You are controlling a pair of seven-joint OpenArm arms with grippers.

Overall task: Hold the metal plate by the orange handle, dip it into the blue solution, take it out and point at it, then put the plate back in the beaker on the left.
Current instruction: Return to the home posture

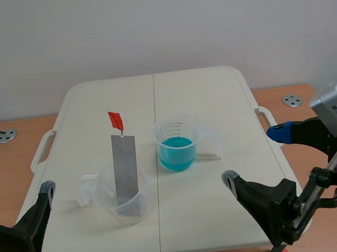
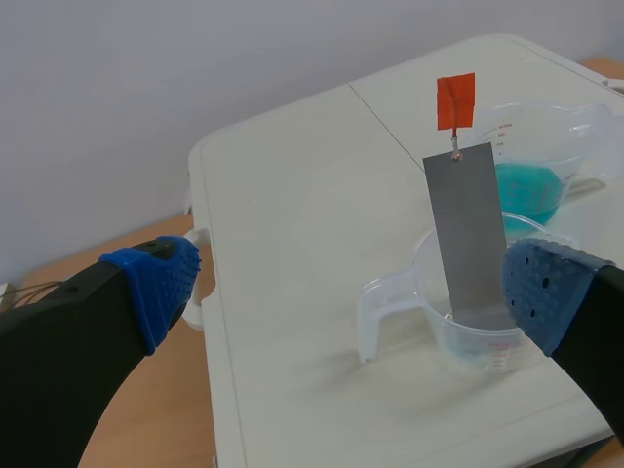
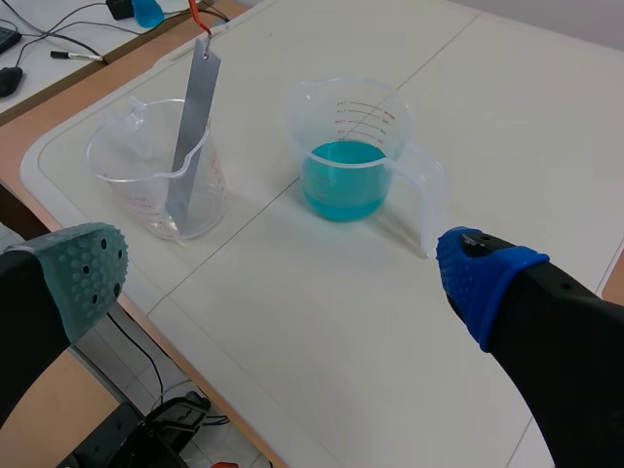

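Right wrist view's edge cuts off the orange handle (image 3: 193, 12).

Brightness: we see bright, even, diffuse light across the white table (image 1: 202, 98).
Shadows: we find only soft, pale ones, hugging the clear beaker (image 1: 123, 198) and the blue-solution beaker (image 1: 176, 146) around 6 o'clock.
Glare: we note faint sheen on both rims.

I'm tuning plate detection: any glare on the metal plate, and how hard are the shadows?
Scene view: metal plate evenly grey, no glare. Left wrist view: plate matte too, a soft shadow beside the plate's beaker. Right wrist view: faint, diffuse shadows by the blue-solution beaker.
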